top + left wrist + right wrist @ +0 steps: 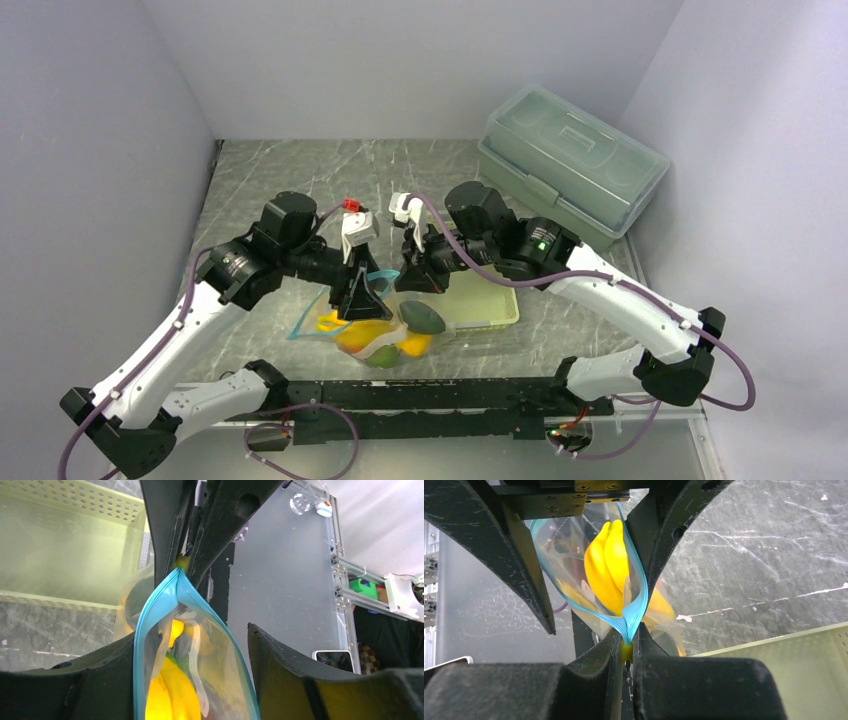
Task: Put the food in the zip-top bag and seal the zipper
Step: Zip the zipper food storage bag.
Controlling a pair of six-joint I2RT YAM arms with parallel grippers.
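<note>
White walls close in a grey marbled table (pixel 290 170), with a lidded translucent box (pixel 570 160) at the back right and a pale green basket (pixel 490 300) near the middle. The zip-top bag (pixel 375 335) sits just in front of the basket, between your two arms. Yellow bananas (pixel 609 565) and other food show through the plastic. A dark green piece (pixel 425 320) lies at the bag's right edge; I cannot tell whether it is inside.

Your right end effector (pixel 626 635) is clamped narrow on one end of the zipper (pixel 639 600), where the two blue lips meet. Your left end effector (pixel 192 645) is wide, its jaws straddling the gaping bag mouth.

The step in hand looks like sealing. Use the right pinch as a firm anchor. Bring the left jaws together on the blue strip itself, right beside the right end effector and not lower on the clear film. Then slide away along the strip with steady pressure. The bananas ride high near the mouth, and if they wedge between the lips the seal will likely fail, so hold the strip above them.
</note>
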